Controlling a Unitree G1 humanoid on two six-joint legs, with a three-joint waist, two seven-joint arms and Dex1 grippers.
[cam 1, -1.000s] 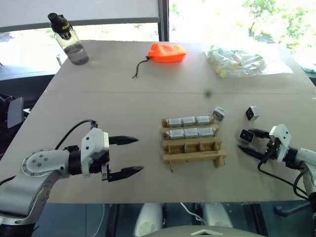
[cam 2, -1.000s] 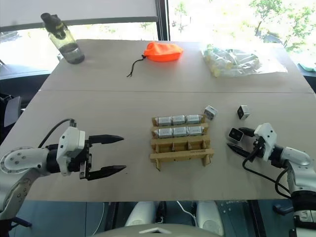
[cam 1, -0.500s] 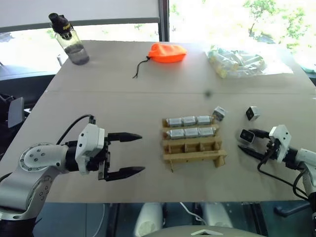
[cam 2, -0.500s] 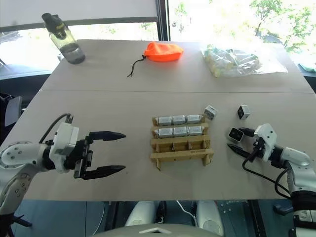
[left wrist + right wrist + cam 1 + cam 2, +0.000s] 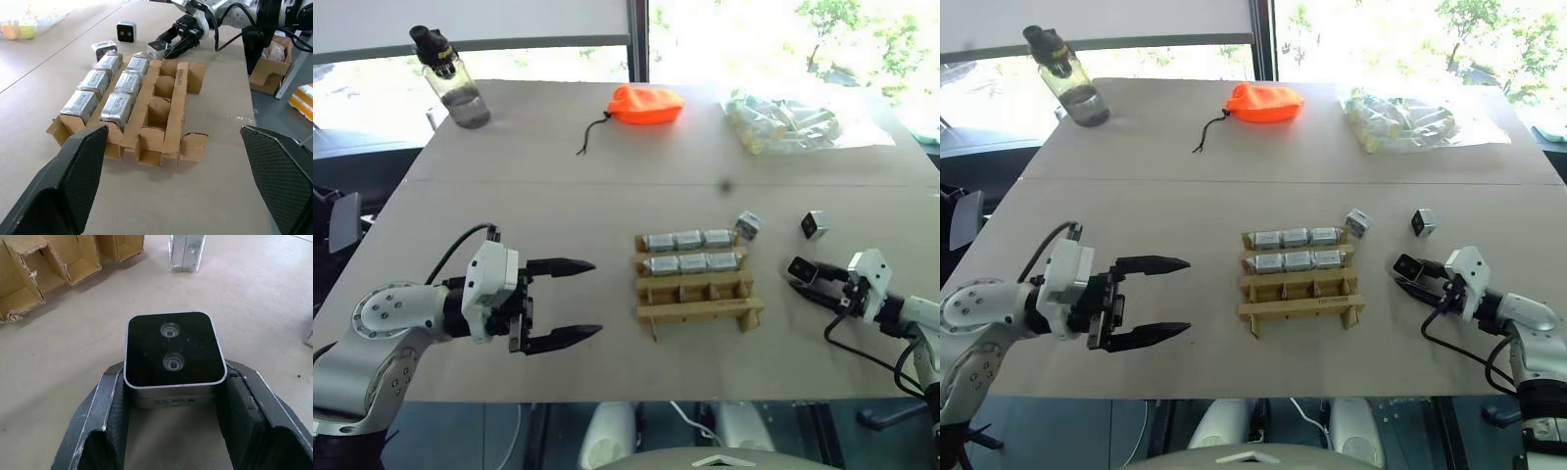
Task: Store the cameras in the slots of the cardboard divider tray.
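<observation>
On your pale surface (image 5: 558, 196), the cardboard divider tray (image 5: 697, 286) sits centre-right, left gripper (image 5: 563, 303) gaping empty to its left. In your right wrist view, the right gripper (image 5: 172, 396) pinches a camera (image 5: 171, 351) right of the tray.

The table (image 5: 538, 211) is a pale beige surface with a seam running across it in the upper half of the frame. A clear water bottle (image 5: 452, 83) with a black cap stands upright at upper left. An orange drawstring pouch (image 5: 646, 104) lies at upper centre, its dark cord (image 5: 591, 137) trailing toward lower left. A pile of pale packets in clear plastic wrap (image 5: 786, 121) lies at upper right. Windows run along the top edge.
</observation>
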